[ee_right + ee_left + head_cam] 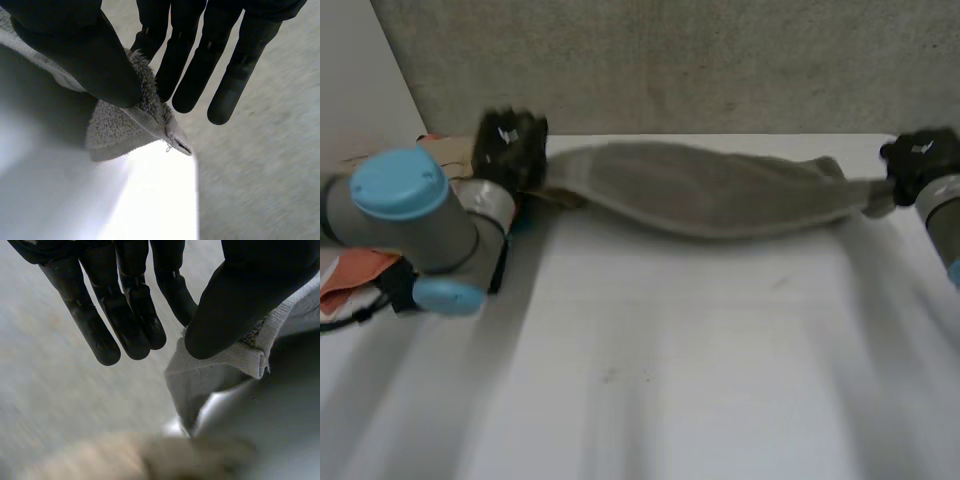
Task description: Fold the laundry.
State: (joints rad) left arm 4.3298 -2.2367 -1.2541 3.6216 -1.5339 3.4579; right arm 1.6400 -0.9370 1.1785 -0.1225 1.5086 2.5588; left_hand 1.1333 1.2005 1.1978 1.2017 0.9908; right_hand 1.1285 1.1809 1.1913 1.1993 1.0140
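- Left arm sits nearest, above the white desk.
- One grey towel spans the desk's far edge.
- Left hand pinches one end, thumb against straight fingers.
- Right hand pinches the other corner likewise.

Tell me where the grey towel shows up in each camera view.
Head view: towel stretched between left hand and right hand.
Left wrist view: a towel corner pinched by the left hand.
Right wrist view: a towel corner pinched by the right hand.
Shared landmark: the pinching hands.
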